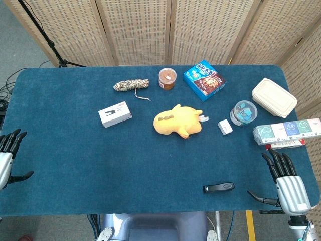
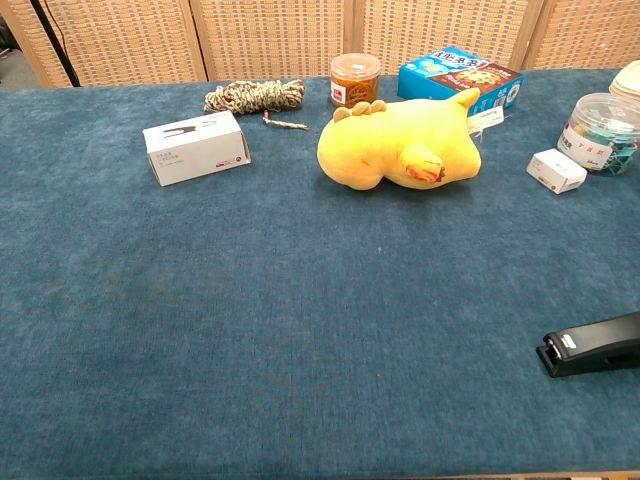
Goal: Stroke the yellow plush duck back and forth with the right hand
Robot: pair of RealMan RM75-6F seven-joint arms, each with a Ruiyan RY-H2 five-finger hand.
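Observation:
The yellow plush duck lies on its side near the middle of the blue table, its head toward the left; the chest view shows the duck at the far centre. My right hand hovers at the table's front right corner, fingers spread and holding nothing, well to the right of the duck. At the left edge, my left hand is also spread and holds nothing. Neither hand shows in the chest view.
A black stapler lies between my right hand and the duck. Around the duck: a white box, a rope coil, a brown jar, a blue snack box, a small white box, a clear tub, a beige lunchbox, a tissue pack.

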